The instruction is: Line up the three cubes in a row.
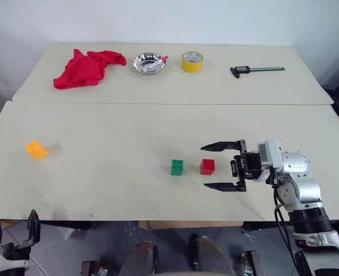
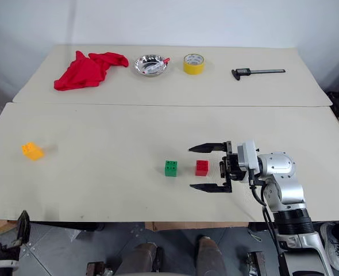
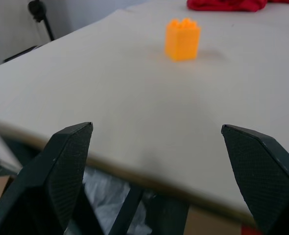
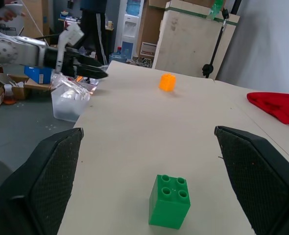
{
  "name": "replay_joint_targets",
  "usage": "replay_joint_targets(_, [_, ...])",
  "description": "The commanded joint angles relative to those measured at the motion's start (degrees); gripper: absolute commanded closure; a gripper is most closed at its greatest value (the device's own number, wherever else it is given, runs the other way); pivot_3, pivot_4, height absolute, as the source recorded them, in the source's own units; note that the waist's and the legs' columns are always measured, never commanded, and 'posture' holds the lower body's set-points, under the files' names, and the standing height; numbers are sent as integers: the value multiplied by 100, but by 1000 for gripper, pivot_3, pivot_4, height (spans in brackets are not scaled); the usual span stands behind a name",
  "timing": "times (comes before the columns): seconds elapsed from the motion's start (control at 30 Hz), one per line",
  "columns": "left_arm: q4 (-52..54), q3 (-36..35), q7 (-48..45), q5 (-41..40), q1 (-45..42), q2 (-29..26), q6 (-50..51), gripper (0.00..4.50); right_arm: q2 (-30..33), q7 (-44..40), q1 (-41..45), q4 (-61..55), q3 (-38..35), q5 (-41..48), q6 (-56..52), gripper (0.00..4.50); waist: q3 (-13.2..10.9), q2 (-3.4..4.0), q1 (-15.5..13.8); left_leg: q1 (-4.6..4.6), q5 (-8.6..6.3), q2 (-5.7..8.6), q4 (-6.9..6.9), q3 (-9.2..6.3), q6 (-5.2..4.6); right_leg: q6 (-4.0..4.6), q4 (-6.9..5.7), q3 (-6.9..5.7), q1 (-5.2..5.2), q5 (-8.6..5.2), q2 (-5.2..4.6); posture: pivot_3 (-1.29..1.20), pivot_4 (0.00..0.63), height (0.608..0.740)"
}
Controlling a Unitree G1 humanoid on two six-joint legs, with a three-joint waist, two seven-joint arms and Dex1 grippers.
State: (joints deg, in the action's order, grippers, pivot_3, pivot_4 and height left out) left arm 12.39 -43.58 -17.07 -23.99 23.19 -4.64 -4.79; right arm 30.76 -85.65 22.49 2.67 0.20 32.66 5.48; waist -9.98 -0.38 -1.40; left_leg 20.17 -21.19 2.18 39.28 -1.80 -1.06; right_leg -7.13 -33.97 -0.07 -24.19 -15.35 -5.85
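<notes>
Orange plastic marks what is left to do: the orange cube sits alone at the far left of the near worktop, well apart from the other two. I judge the task roughly two-thirds done, since the green cube and red cube already stand just beside each other, not touching, in a left-to-right line near the front middle. The orange one has yet to join that row.

Below the worktop's near-left edge hangs the left claw, its fingers spread wide and empty, facing the orange cube from the near side. All three cubes are glossy moulded bricks with round studs on top and crisp square edges. Just right of the red cube, the right claw lies level and points left, fingers wide apart, holding nothing.

The worktop is matte, pale beige and smooth. On the far worktop, from left: a crumpled red cloth, a shiny metal bowl, a yellow tape roll and a dark caliper.
</notes>
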Motion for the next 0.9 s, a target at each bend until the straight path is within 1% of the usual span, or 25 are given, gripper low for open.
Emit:
replay_joint_targets(0.03, [-31,38,789,160,-798,-634,558,29,-16,21,50,-106,-39,22,33,0,0,0,-7,4,5,0,0,-7,7,1,-6,-5,-4,0,3,0,150,740])
replay_joint_targets(0.13, [-358,251,1410,476,-1656,-1067,1055,29,1,45,33,-144,0,8,-44,0,2,3,16,4,7,3,0,2,12,1,-31,-32,-14,-1,6,0,150,740])
replay_joint_targets(0.2, [-609,367,1712,589,-2144,-1203,1216,29,5,58,22,-176,11,2,-82,0,2,3,20,4,7,5,0,9,10,1,-51,-30,-20,-1,8,0,150,740])
replay_joint_targets(0.33, [-1046,750,2095,863,-2843,-1273,1457,29,-21,164,-18,-337,59,12,-185,0,3,1,69,7,9,3,0,17,10,1,-51,-37,-29,-1,17,0,150,740])
replay_joint_targets(0.4, [-1343,745,2413,922,-3160,-1209,1392,29,-28,250,-55,-446,80,35,-285,0,3,1,62,10,9,3,-1,16,10,2,-50,-59,-32,-1,17,0,150,740])
replay_joint_targets(0.57, [-1826,834,2661,1021,-3430,-1229,1291,29,37,390,-100,-518,34,39,-430,0,3,0,76,11,9,3,-1,18,11,2,-48,-83,-33,-1,11,0,150,740])
replay_joint_targets(0.67, [-1905,846,2677,1016,-3439,-1263,1239,591,48,444,-78,-484,-16,29,-439,0,3,0,63,11,10,3,0,19,12,2,-49,-84,-32,-1,7,0,150,740])
replay_joint_targets(0.8, [-1979,864,2585,971,-3435,-1313,1190,1802,42,483,-50,-443,-29,23,-428,0,3,0,50,11,10,3,1,19,12,2,-49,-85,-31,-1,5,0,150,740])
replay_joint_targets(0.83, [-1975,864,2553,975,-3416,-1333,1139,2178,44,491,-50,-429,-36,23,-426,0,3,0,45,11,10,3,1,19,12,2,-49,-84,-31,-1,5,0,150,740])
replay_joint_targets(0.9, [-1938,862,2348,935,-3354,-1387,925,2786,48,507,-72,-415,-49,14,-399,0,3,0,34,11,10,4,1,19,12,2,-49,-85,-31,-1,4,0,150,740])
